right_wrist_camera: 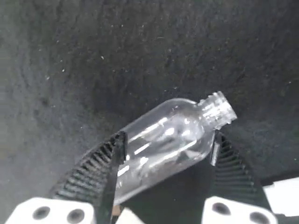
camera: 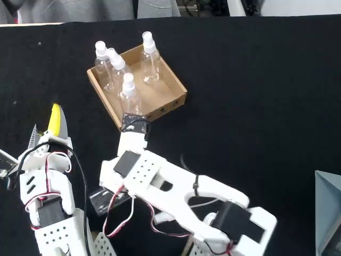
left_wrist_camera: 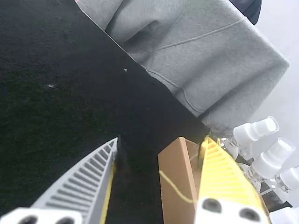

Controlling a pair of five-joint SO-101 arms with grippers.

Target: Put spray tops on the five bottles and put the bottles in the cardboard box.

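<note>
**A:** What does the right gripper have?

**B:** Its black fingers are set wide, and the uncapped bottle lies on its side between them. One finger is against the bottle's body and the other against its shoulder, so the gripper has hold of it. The bare threaded neck sticks out past the fingertips. I cannot tell whether the bottle rests on the black table or hangs just above it.

**A:** And the left gripper?

**B:** It is spread open with nothing in it. One finger is yellow and the other grey.

**A:** Where is all this relative to the cardboard box?

**B:** Both grippers are outside the box, on the arms' side of it. The left gripper is off its near-left corner and apart from it. In the left wrist view, that corner shows between the open fingers, closer to the yellow one. The right arm stretches toward the box's near wall, and a black part of it is just beside that wall. The held bottle is underneath that arm, back from the box.

**A:** What is inside the box?

**B:** Three capped bottles stand upright in a row along the wall nearest the left gripper. A fourth capped bottle stands upright at the far corner. All of them have white spray tops on.
</note>
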